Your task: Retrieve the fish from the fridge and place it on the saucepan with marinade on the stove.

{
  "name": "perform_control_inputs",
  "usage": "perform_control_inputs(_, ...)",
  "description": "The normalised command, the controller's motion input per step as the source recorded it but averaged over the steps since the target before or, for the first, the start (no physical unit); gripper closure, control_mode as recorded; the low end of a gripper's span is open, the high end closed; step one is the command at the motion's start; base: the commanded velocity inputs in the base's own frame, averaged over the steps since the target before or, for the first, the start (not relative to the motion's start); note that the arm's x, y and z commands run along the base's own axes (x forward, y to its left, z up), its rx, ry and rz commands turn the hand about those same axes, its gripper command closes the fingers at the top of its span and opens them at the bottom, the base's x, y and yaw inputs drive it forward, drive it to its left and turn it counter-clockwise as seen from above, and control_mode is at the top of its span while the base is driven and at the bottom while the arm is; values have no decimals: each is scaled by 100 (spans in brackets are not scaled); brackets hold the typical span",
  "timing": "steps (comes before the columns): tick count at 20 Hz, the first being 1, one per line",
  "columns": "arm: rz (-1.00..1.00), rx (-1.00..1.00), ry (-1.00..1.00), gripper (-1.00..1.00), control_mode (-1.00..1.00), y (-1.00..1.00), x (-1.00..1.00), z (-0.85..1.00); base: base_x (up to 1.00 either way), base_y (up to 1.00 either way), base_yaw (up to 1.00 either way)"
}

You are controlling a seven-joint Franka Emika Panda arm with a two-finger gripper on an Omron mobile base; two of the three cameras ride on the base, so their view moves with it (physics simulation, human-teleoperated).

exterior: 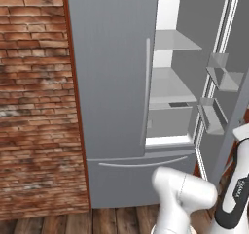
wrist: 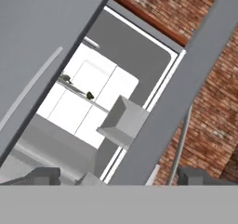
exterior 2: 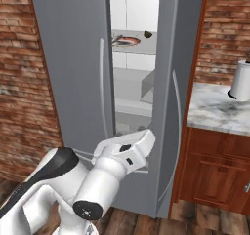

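My jaws stand wide apart, empty, my gripper (wrist: 118, 175) aimed into the gap of the fridge (exterior: 114, 92). Its closed left door (exterior 2: 73, 63) and half-open right door (exterior 2: 178, 83) flank that gap. The right base view shows a reddish-brown dish (exterior 2: 128, 40) and a small dark lump (exterior 2: 147, 34) on the upper shelf; I cannot make out the fish.

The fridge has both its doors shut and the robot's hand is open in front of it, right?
Not quite. The fridge is not shut: its right door stands open, and the right base view shows the white inside with shelves and a reddish dish through the gap. The left door is closed. The hand is open in front of it, holding nothing.
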Motion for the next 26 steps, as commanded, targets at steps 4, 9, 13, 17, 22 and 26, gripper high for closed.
perform_control_inputs(4, -15, -6, -6, -100, -100, 63, 0, 0, 0, 0, 0)
perform_control_inputs(9, -12, -10, -3, -100, -100, 70, 2, 0, 0, 0, 0)
perform_control_inputs(13, -10, -11, 0, -100, -100, 85, 13, -1, 0, 0, 0)
perform_control_inputs(17, -11, -11, 0, -100, -100, 90, 21, -13, 0, 0, 0)
perform_control_inputs(22, -19, -13, 0, -100, -100, 81, 20, -21, 0, 0, 0)
perform_control_inputs(26, -25, -17, -1, -100, -100, 58, 23, -28, 0, 0, 0)
